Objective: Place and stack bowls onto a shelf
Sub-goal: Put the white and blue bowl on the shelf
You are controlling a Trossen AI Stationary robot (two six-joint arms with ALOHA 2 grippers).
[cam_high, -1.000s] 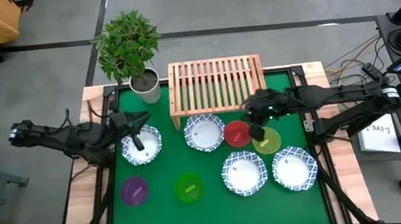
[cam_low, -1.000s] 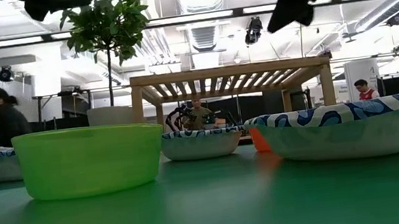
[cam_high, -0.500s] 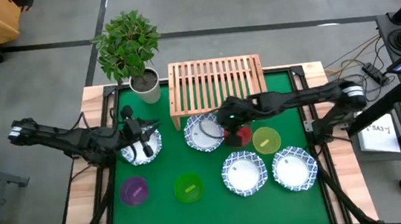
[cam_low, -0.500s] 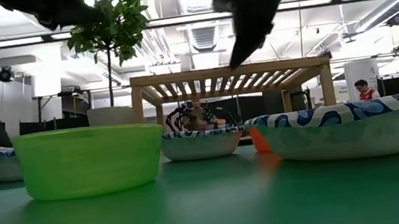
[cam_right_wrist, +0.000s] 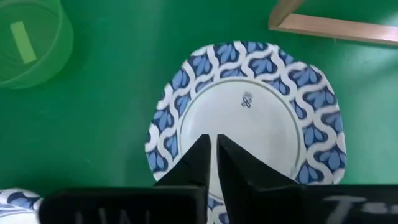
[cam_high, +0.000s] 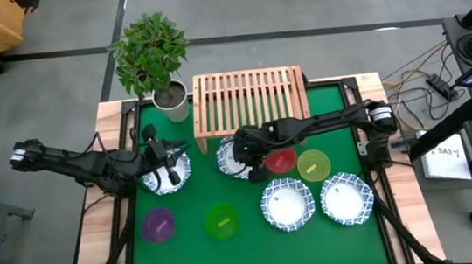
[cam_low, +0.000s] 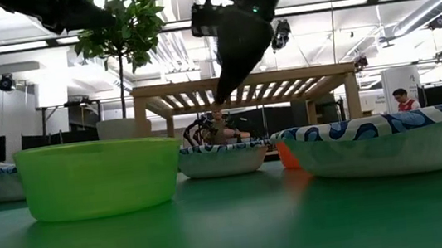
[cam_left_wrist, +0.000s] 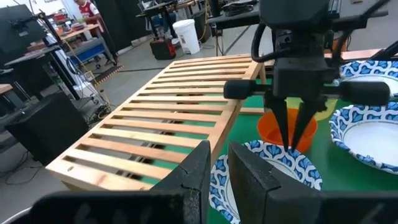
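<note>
The right gripper (cam_high: 243,152) is seen poised directly above a wide white bowl with a blue patterned rim (cam_high: 237,156), just in front of the low light-wood slatted shelf (cam_high: 250,100) on the green-covered desk (cam_high: 256,235). Its fingers are shown nearly together, with nothing held between them. The left gripper (cam_high: 168,167) is positioned over a second blue-rimmed white bowl (cam_high: 166,173) to the left, its fingers likewise almost closed and empty.

The step in hand is judged to be the approach to the first pickups: nothing has yet been set on the shelf. For the next move, the right gripper's fingers would need to be parted and brought down over the bowl's rim, one finger inside and one outside, before the bowl can be lifted to the slats behind it.

Eight bowls are counted on the desk. Four are wide, white and blue-rimmed: the two under the grippers and two more (cam_high: 287,204) (cam_high: 347,198) side by side at the front. Four are small and plain: a red one (cam_high: 280,159), a yellow-green one (cam_high: 313,164), a green one (cam_high: 222,221) and a purple one (cam_high: 158,224). One shelf is present, and one potted plant (cam_high: 152,57) stands at the rear left corner.
</note>
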